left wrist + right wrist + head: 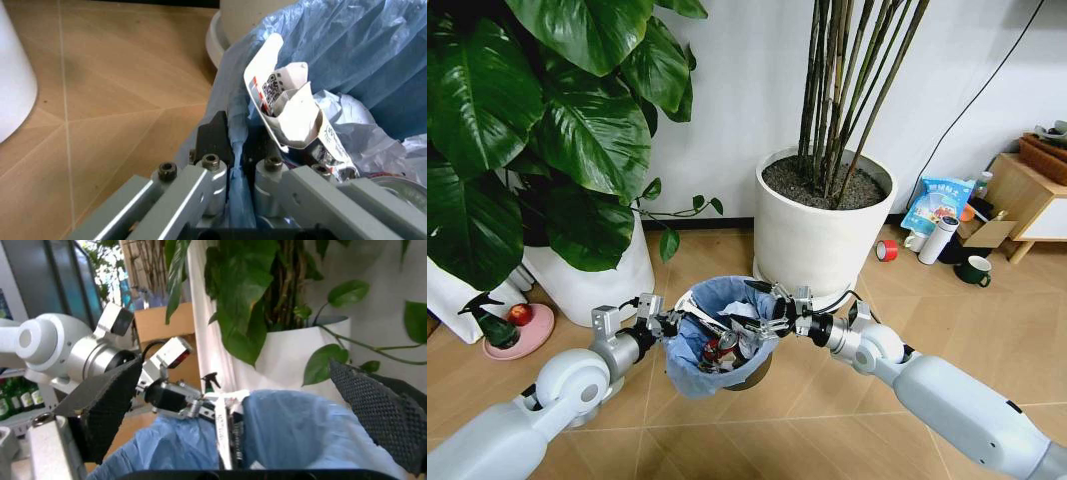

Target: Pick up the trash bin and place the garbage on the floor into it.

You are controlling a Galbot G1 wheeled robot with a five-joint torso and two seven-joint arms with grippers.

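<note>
So the small round dark trash bin with the crinkly light blue bag [717,340] hangs off the light brown chevron wood floor [827,400], held up by the left arm alone in front of the robot. The left hand [667,325] is clenched on the bin's near-left rim, bag plastic pinched between its fingers [217,137]. The right hand [772,312] sits over the opposite rim with its black mesh-padded fingers [107,405] spread wide, nothing gripped. Inside the bin is garbage: a white barcode wrapper [283,107], crumpled paper, something red [717,350]. Just behind stands a big white plant pot with thin dark stems [822,225], and a leafy plant in another white pot [597,270] to the left.
</note>
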